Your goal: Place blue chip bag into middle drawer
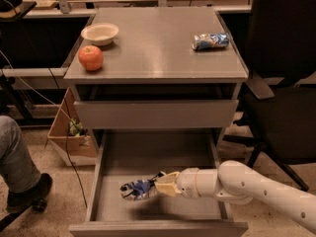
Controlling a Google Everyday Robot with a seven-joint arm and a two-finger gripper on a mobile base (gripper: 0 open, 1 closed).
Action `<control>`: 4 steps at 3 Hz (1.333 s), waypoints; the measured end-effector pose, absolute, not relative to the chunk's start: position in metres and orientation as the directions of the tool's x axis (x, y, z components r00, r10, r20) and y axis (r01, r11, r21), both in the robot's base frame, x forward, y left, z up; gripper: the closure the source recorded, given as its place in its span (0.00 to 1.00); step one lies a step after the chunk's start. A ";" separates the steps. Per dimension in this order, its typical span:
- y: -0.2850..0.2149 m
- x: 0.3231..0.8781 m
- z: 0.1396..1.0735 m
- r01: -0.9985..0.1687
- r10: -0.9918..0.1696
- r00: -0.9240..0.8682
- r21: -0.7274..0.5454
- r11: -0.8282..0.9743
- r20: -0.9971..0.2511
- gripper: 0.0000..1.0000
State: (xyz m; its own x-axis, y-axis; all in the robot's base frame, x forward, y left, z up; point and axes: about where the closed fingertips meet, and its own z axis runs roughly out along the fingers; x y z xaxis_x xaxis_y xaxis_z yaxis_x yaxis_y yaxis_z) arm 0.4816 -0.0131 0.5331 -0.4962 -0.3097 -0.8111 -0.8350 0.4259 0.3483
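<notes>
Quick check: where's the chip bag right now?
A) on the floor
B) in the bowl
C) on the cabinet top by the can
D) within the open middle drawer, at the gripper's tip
D: the chip bag is at the tip of the gripper, between the side walls of the open middle drawer, near its front.

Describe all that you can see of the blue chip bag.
The blue chip bag is a small, crumpled foil pack, dark blue with white patches. It is low inside the open middle drawer, near its front. The gripper holds its right end in the jaws. Whether it touches the drawer floor, I cannot tell.
</notes>
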 end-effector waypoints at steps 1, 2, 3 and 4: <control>-0.013 0.485 0.494 -0.815 -0.334 -0.528 0.354 0.459 -0.781 1.00; -0.013 0.492 0.459 -0.783 -0.345 -0.565 0.357 0.509 -0.749 1.00; -0.014 0.504 0.440 -0.755 -0.337 -0.590 0.353 0.553 -0.734 0.82; -0.013 0.511 0.433 -0.745 -0.335 -0.597 0.348 0.569 -0.729 0.59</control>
